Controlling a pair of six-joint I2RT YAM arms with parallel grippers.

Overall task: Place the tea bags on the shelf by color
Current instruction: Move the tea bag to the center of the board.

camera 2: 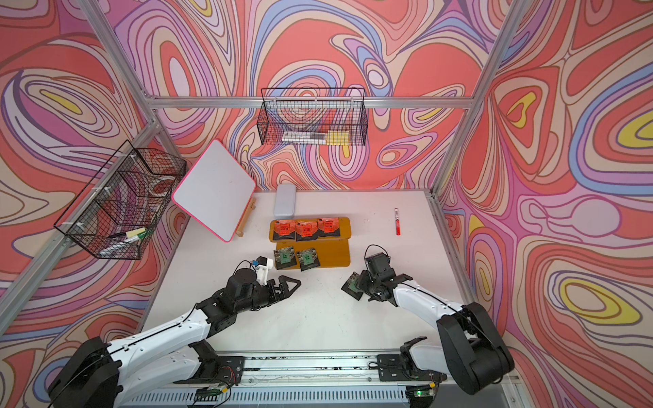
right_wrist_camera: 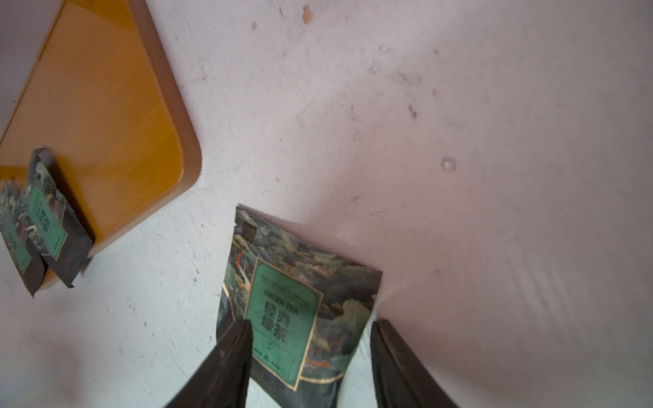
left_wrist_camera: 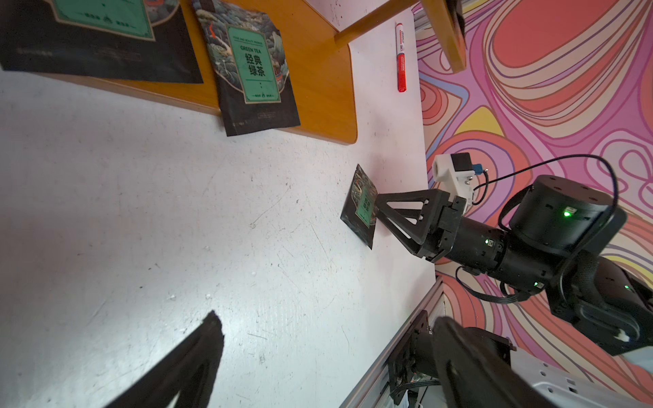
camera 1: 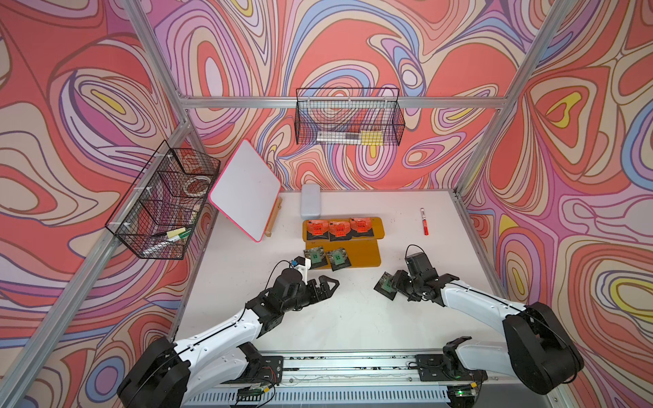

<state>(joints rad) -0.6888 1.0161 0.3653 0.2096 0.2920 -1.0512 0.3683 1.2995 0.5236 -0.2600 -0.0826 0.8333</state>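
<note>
My right gripper [camera 1: 390,287] hangs low over the counter [camera 1: 353,318], in front of the shelf [camera 1: 365,256] and off its right corner. It is about half open and closed on the third green tea bag [camera 1: 385,284] by its two side edges. The top views show this grip only as a dark bag at my fingertips. The right wrist view makes it plain, with my fingers [right_wrist_camera: 233,349] on either side of the bag and its green label facing the camera. The left wrist view adds the side-on look: that bag is tilted steeply, its low corner close to the counter, though I cannot tell whether the corner touches. My left gripper [camera 1: 328,284] is spread wide and holds nothing, hovering over the counter just in front of the shelf's lower step. Its own wrist view catches both fingers. Only the top views show the three orange tea bags [camera 1: 339,230], side by side on the upper step. The two other green tea bags [camera 1: 338,260] lie on the lower step toward its left end, and the right part of that step is bare. In the left wrist view the right-hand one of these hangs over the near edge, and GREEN TEA is readable on its label. A red marker [camera 1: 424,224] lies on the counter to the right of the shelf.
</note>
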